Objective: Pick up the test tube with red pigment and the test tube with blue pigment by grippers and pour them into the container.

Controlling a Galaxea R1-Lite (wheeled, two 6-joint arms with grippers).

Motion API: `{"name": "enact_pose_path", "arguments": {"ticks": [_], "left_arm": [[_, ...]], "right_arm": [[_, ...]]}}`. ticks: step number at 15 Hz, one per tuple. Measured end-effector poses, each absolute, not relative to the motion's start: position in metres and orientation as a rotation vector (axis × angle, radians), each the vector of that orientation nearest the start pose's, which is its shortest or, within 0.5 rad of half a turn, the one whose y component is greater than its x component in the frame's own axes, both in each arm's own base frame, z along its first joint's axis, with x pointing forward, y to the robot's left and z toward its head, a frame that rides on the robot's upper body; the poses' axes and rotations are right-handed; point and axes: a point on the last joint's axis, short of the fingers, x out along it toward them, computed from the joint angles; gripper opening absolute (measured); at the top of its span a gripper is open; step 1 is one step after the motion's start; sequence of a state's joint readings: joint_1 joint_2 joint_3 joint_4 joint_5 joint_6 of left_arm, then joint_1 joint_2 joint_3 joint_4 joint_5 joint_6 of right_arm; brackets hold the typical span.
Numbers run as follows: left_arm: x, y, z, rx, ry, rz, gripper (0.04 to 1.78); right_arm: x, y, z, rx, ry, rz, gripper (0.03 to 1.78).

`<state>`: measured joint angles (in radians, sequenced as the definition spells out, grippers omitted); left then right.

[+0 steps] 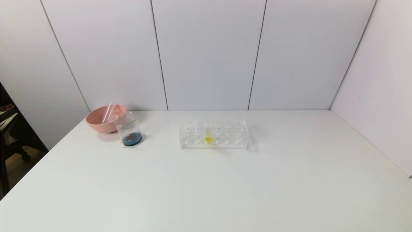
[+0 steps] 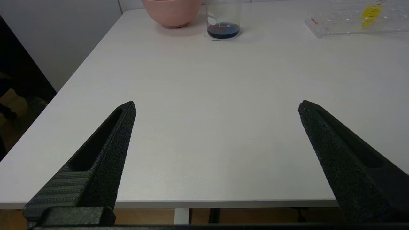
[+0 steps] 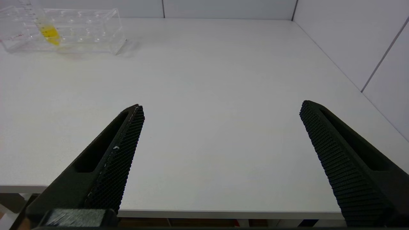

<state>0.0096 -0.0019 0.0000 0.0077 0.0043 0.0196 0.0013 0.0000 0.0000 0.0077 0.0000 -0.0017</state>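
Lab bench: tube rack [image 1: 214, 134], beaker [image 1: 129, 129], white panels.

White table in a panelled corner

The table [image 1: 225, 187] fills the view — pale wall panels [image 1: 206, 54] with dark seams from ten to two o'clock; at nine o'clock, a wood floor [image 1: 19, 164] and dark furniture [image 1: 8, 129] — even, soft light.

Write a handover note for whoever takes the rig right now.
Left gripper: open, empty, parked at the near table edge. Right gripper: the same.
Beaker: beside the pink bowl, dark blue liquid at the bottom.
Two empty tubes lean in the bowl.
Rack: only the yellow tube left.
Done: both pours look finished, though no red shows.
Left: nothing apparent.
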Motion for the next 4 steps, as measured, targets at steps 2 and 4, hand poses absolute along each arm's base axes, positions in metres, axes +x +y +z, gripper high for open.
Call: {"name": "enact_pose_path", "arguments": {"ticks": [2, 4], "left_arm": [[-0.0229, -0.0001, 0.0747, 0.02, 0.006, 0.013, 1.78], [-0.0229, -0.0001, 0.0747, 0.02, 0.006, 0.013, 1.78]], "right_arm": [[-0.0228, 0.0, 0.0747, -0.001, 0.008, 0.001, 1.77], [-0.0228, 0.0, 0.0747, 0.0, 0.008, 0.001, 1.77]]}}
